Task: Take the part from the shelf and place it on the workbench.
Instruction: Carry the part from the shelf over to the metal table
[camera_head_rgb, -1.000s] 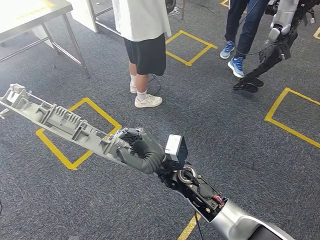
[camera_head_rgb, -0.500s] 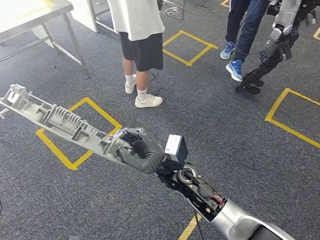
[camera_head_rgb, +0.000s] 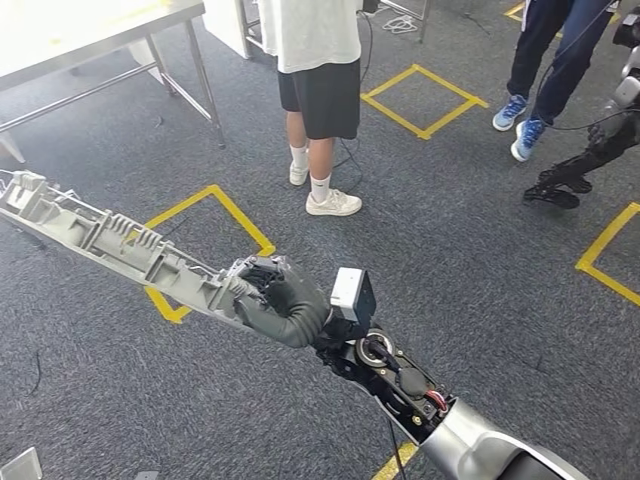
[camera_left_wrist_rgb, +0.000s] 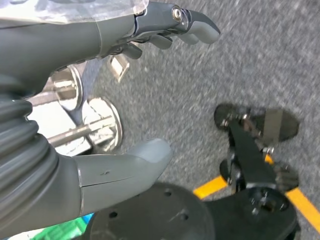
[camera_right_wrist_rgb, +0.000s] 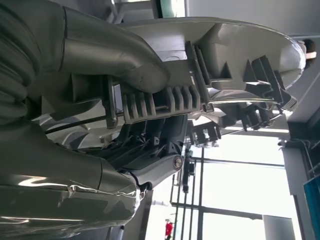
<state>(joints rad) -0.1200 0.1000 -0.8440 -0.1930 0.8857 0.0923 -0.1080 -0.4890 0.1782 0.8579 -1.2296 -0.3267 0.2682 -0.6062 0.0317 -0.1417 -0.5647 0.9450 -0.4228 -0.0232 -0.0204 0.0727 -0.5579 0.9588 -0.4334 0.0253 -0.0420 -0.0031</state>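
Carpet (camera_head_rgb: 468, 270) and people slid rightward as camera turned, right hand (camera_head_rgb: 281, 303) fingers still gripping part (camera_head_rgb: 113, 243), left hand (camera_left_wrist_rgb: 94, 100) open

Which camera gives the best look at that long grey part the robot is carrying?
The head view: it shows the whole long grey part, held at one end by the right robot hand. The right wrist view gives a close-up of its ribs.

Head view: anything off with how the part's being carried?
The right hand grips the long grey part at one end only, so nearly all of it juts out unsupported over the carpet. No damage visible.
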